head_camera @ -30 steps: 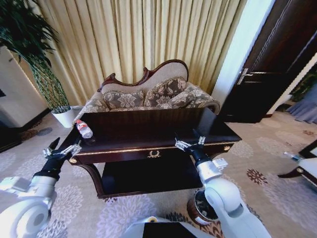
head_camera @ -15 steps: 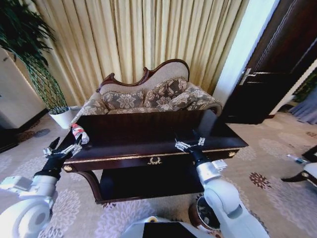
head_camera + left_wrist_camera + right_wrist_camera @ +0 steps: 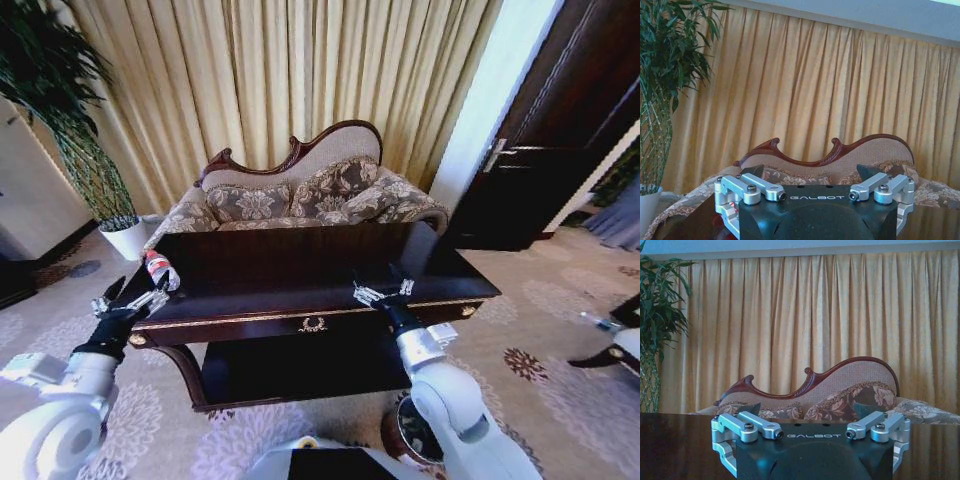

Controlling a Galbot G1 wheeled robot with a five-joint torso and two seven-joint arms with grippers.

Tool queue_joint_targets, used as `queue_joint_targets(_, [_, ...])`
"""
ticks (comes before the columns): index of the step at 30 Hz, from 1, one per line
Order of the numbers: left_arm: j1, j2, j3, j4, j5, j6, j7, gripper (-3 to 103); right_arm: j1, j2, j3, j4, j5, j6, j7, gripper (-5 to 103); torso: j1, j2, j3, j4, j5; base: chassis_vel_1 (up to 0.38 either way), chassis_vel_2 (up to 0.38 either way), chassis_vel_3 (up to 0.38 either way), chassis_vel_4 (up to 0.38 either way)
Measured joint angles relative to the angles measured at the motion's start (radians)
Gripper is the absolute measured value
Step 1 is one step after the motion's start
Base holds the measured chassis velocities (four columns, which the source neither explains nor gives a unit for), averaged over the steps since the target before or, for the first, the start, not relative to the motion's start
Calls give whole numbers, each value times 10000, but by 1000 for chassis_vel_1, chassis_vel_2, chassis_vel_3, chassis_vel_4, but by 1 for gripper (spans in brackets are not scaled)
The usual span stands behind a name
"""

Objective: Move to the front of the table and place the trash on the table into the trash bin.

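- I take the table as my reference; it sits straight ahead, its gold-trimmed front edge and laurel emblem facing me, with a sofa and curtains behind it.
- The only trash I can make out is the clear bottle, with a red label, lying on its side at the table's far-left end. Any smaller litter on the glossy dark top is too small for me to tell.
- The trash bin stands on the carpet below the table's front right; my right arm covers only its right edge, leaving most of the rim and dark inside visible.
- The left gripper hangs just off the table's left front corner, near the bottle and not touching it, fingers spread wide and empty. In the left wrist view a bit of red shows behind its body; I cannot tell what it is.
- The right gripper hovers over the table's front edge, right of the emblem, jaws wide apart, holding nothing.
- A potted plant stands beyond the table's left end, cut off by the frame.
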Motion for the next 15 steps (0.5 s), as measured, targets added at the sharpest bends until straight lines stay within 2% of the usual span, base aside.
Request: queue_joint_targets(15, [-55,-34,33,134,119,-2,62,100,89,18,-6,-96,5,-9,-9,100,-1,0,0,0,0,0,0,0,0])
